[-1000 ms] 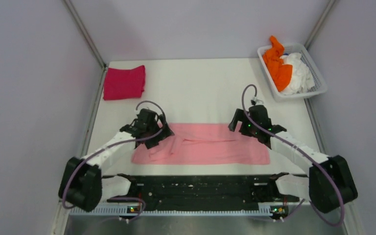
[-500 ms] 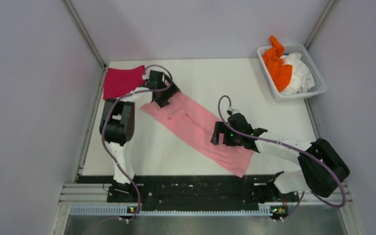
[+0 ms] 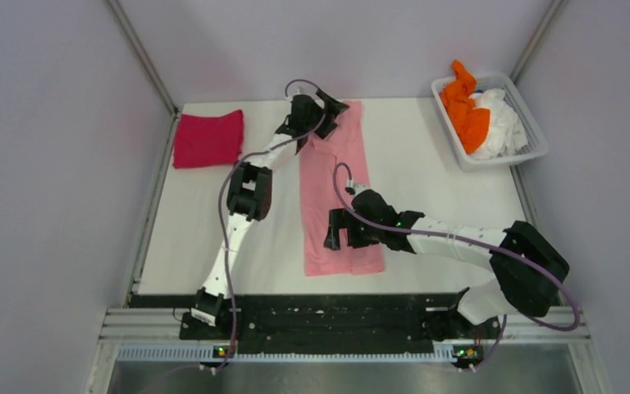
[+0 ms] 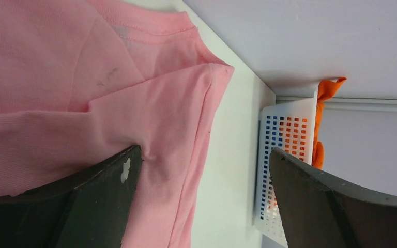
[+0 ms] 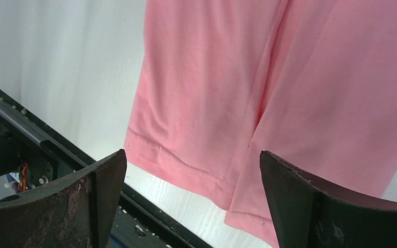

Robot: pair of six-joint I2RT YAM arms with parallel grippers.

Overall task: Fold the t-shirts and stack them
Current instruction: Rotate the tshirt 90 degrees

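Note:
The light pink t-shirt [image 3: 336, 176] lies flat as a long folded strip, collar end at the far edge and hem near the front. My left gripper [image 3: 321, 111] is open at the collar end; in the left wrist view [image 4: 204, 155] one finger [image 4: 82, 201] presses on the pink cloth [image 4: 82, 77]. My right gripper [image 3: 338, 232] is open over the hem end, and it hovers above the hem [image 5: 196, 170] in the right wrist view [image 5: 192, 155]. The magenta-red t-shirt [image 3: 207, 138] lies folded at the far left. Orange [image 3: 465, 103] and white [image 3: 500, 119] t-shirts sit in the basket.
The white slatted basket [image 3: 535, 149] stands at the far right corner, and it also shows in the left wrist view [image 4: 284, 134]. The black rail [image 3: 320, 316] runs along the table's front edge. Grey walls close in the left, far and right sides.
The pink shirt swung from lying across the front to lying front to back. My left arm reached out to the far edge; my right gripper moved left toward the hem.

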